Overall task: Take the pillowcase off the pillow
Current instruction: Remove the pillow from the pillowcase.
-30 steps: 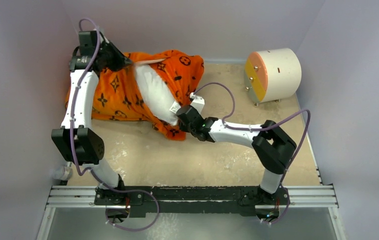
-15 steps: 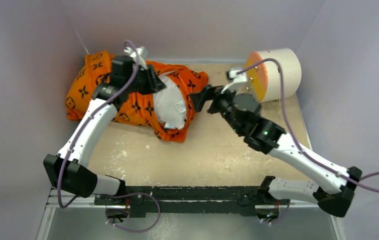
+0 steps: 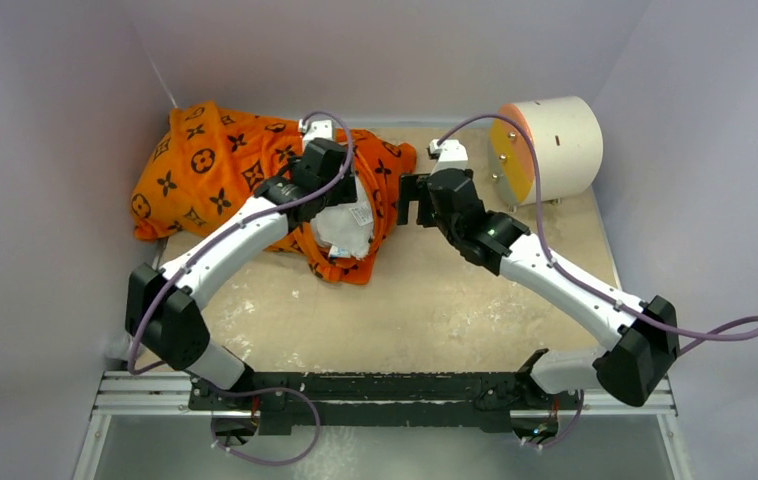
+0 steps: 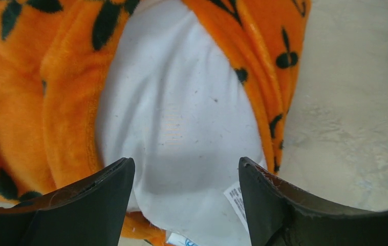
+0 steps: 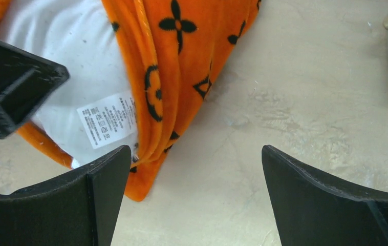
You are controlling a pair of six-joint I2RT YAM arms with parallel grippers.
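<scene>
1. Status: the pillowcase (image 3: 210, 170) lies bunched at the back left of the table (image 3: 435, 300). The pillow (image 4: 181, 102) pokes its white end out of the case mouth toward the table's middle, with the rest inside.
2. Left gripper (image 4: 184, 169): jaws spread, holding nothing, hovering right over the exposed white end.
3. Right gripper (image 5: 196, 154): jaws spread wide, empty, just beside the case's right hem, mostly over bare table.
4. Judgement: the step in hand is a fresh grasp, one tool on the pillow and one on the case.
5. Bring your left down and pinch a thick fold of white fabric only. Orange caught in the jaws would drag both together.
6. Shift your right onto the orange hem near the care tag (image 5: 106, 119), not onto the tag itself.
7. Pull apart along the pillow's length, in short draws; expect the plush to bunch.
8. Mind the white cylinder (image 3: 550, 148) behind your right arm.
</scene>
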